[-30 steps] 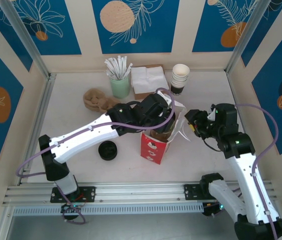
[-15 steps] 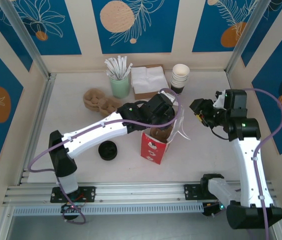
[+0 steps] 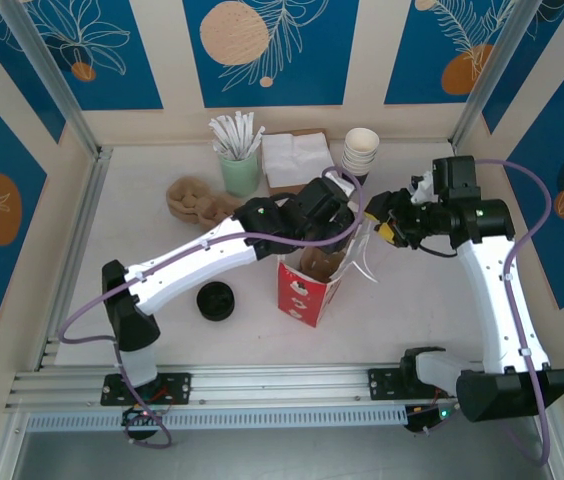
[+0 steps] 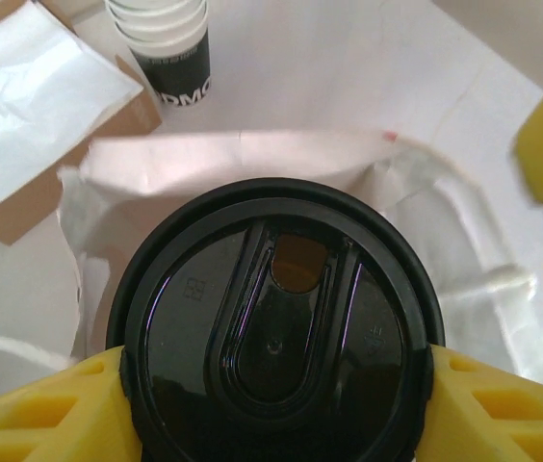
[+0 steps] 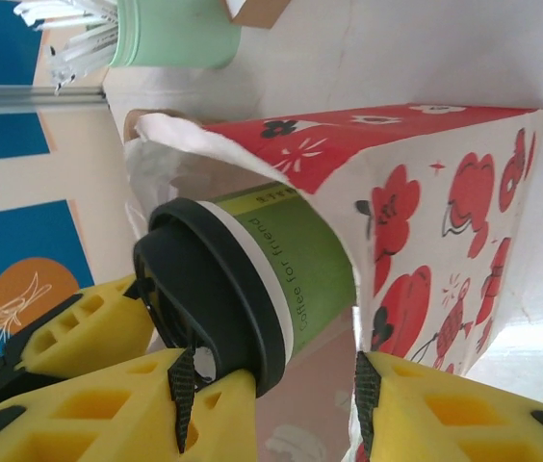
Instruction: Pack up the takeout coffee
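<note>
While the left end effector (image 4: 271, 409) pinches the takeout coffee (image 5: 300, 279), the right end effector (image 5: 271, 390) stands spread.

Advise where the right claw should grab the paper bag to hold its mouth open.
Pinch the top rim of the paper bag, on the wall nearest the right claw, coming from the right and above. That wall is thin, upright and free-edged. The takeout coffee, held by the left claw, takes up the mouth's middle. Skip the limp white handle.

Mock café stall: cups (image 3: 360, 155), napkins (image 3: 297, 158), stirrers (image 3: 235, 133).
</note>
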### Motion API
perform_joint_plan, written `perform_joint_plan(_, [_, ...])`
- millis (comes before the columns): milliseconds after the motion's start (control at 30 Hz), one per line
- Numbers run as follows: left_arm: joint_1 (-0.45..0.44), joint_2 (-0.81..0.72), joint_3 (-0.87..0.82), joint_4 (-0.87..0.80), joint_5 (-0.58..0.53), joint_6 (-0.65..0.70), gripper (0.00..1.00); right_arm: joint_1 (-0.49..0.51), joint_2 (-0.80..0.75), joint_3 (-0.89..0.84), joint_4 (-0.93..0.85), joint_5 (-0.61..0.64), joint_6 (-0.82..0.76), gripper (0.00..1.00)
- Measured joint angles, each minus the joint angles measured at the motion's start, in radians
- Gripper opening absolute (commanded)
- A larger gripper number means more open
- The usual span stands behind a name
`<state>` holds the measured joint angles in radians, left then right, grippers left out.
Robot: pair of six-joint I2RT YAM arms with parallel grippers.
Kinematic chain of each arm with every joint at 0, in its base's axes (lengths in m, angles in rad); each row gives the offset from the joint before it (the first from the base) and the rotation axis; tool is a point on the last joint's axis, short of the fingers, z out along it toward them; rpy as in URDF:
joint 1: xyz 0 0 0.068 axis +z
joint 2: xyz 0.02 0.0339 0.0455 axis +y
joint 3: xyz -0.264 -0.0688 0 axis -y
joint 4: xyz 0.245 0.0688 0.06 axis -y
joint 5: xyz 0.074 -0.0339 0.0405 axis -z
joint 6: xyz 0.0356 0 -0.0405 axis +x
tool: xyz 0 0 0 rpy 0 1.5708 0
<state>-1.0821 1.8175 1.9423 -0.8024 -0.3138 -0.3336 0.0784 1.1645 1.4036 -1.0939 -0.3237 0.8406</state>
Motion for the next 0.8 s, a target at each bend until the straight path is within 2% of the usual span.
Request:
perform_joint_plan(200, [-0.001,0.007,0.084,-0.064,0.002,-0.026,0.62,0.016,0.021,0.016,-0.054,0.000,-0.008,0.51])
perform_joint_plan(800, [-0.042,0.056,0.013,-0.077,-0.061,-0.142,0.61,-0.026,0.077,0.016,-0.129,-0.002,-0.095,0.49])
